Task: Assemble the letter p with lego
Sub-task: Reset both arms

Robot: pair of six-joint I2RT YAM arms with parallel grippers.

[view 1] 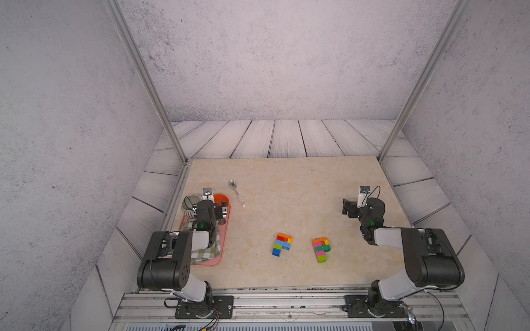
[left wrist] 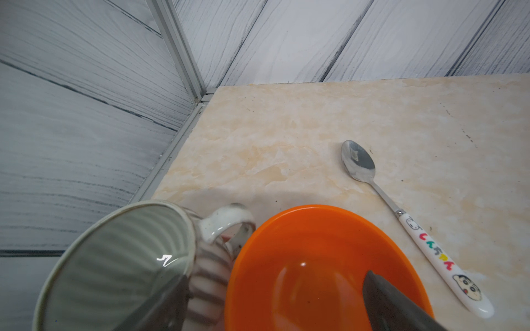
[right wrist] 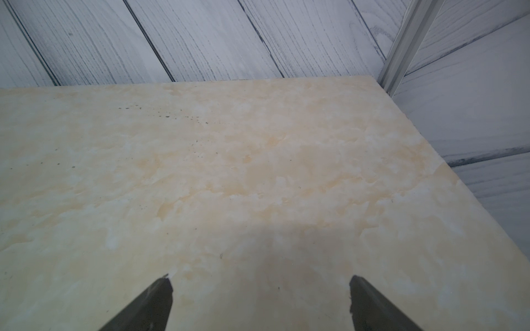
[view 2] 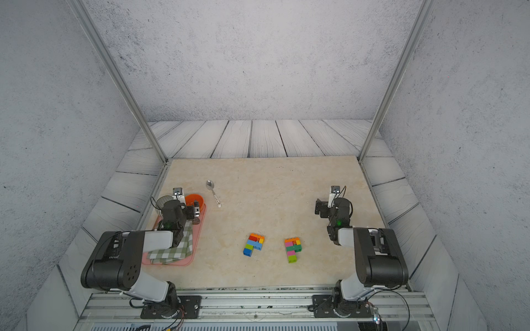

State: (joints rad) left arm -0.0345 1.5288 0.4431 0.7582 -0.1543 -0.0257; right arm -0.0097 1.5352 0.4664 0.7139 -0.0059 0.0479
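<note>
At far left of the desk (view 1: 286, 186): left jaws spread wide above a pink tray (view 1: 224, 243), gripping nothing. In the left wrist view, one dark finger (left wrist: 395, 303) over an orange bowl (left wrist: 301, 258), a ribbed mug (left wrist: 120, 258) just beside the bowl, the other finger only a blur against the mug. Checked cloth (view 1: 206, 252) on the tray, under the arm. Just right of the bowl, a spoon (view 1: 237, 192) flat on the desk.

Toward the near edge, right of centre: the lego, joined into two flat clumps, close together and well apart from both arms. Left clump (view 1: 282, 244) in orange, red, blue, lime and yellow. Right clump (view 1: 321, 249) in orange, pink, green, lime and yellow. Both roughly P-shaped, so probably little left to do.

Handling, as a judgement: light, stiff, hard plastic with smooth, rather slippery sides. Tough as single bricks, but prone to popping apart at the joints under a twist or a skewed squeeze. Best gripped across the long stem, on its two flat parallel sides, low and square to the desk. Not by the overhanging loop.

At far right: right jaws fully apart and empty, fingertips (right wrist: 155, 301) hanging above bare desk, touching nothing.
</note>
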